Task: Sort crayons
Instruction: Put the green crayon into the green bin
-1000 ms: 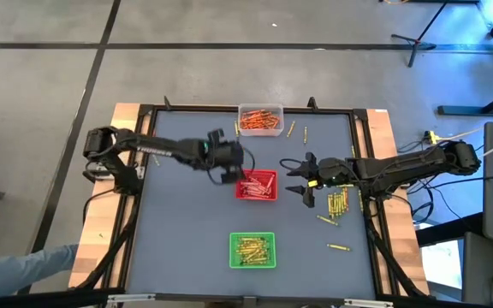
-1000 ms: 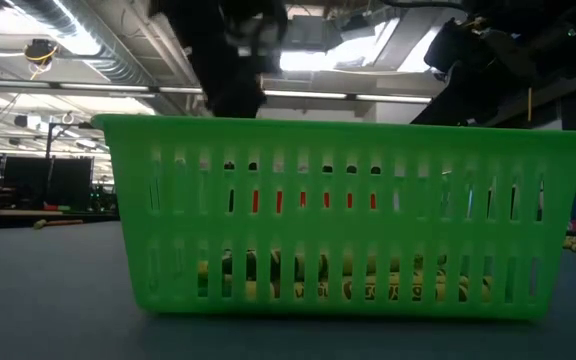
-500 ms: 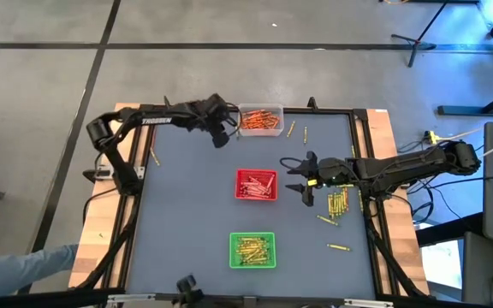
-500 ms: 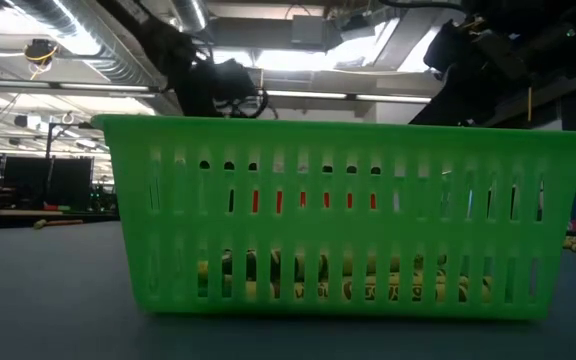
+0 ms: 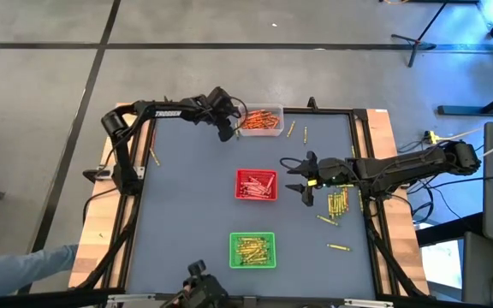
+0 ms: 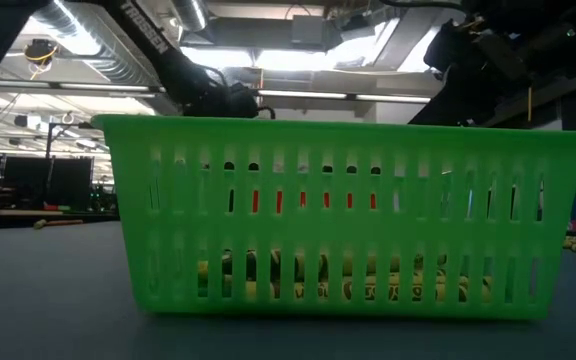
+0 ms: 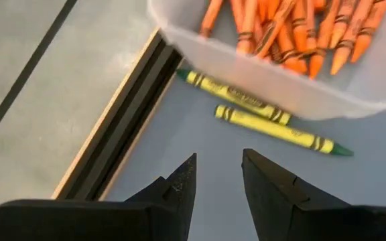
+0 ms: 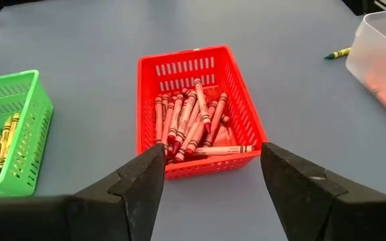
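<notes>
Left pincer (image 5: 226, 133): positioned at the far left corner of the bench (image 5: 187, 205), just beside the clear tray (image 5: 260, 119); fingers narrowly parted, nothing between them; aimed at two yellow-green crayons (image 7: 273, 120) lying loose against the tray wall, judged the next pick.
Right pincer (image 5: 298, 176): parked near the red tray (image 5: 256, 185), spread wide, empty; judged waiting.
Clear tray: filled with orange crayons (image 7: 293, 33), kept by colour.
Red tray: loaded with red crayons (image 8: 189, 124).
Green tray (image 5: 252, 249): loaded with yellow-green crayons, nearest the front edge.
Unsorted crayons (image 5: 338, 204): scattered at the right side of the bench; sorting judged unfinished.
</notes>
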Motion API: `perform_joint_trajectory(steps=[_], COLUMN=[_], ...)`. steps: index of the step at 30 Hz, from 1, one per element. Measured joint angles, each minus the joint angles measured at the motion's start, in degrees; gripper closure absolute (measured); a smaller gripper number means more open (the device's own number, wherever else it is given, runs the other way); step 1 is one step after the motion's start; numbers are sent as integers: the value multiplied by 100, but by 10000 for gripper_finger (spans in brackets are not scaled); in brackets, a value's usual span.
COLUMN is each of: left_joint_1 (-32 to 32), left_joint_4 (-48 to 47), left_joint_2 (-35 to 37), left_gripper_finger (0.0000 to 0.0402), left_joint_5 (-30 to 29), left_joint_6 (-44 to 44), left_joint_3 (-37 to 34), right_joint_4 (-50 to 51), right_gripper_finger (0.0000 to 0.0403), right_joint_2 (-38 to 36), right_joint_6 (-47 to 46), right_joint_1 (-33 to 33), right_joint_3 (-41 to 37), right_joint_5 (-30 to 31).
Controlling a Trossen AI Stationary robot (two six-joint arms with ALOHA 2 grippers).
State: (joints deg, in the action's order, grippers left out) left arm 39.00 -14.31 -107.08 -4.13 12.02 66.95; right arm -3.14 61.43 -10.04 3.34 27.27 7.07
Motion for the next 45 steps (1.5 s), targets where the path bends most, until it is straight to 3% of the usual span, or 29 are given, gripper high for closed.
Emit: perform_joint_trajectory(steps=[9,14,21,31,45], left_joint_1=[-18,-110,-51,421,320], left_joint_4=[-21,-230,-1061,-1244,-726], left_joint_2=[-638,-967,-1000,-1000,-1306], left_gripper_finger=[296,296,296,279,262], left_joint_5=[104,505,587,564,624], left_joint_6=[180,124,-1155,-2347,-2208], left_joint_3=[782,1269,1822,1477,1273], right_joint_4=[26,35,157,208,158], right_gripper_finger=[160,160,160,160,160], right_joint_2=[0,0,0,0,0], right_joint_6=[22,24,-40,-181,-151], right_joint_1=[0,1,1,-1,-1], right_joint_3=[0,0,0,0,-2], right_joint_5=[144,142,139,138,144])
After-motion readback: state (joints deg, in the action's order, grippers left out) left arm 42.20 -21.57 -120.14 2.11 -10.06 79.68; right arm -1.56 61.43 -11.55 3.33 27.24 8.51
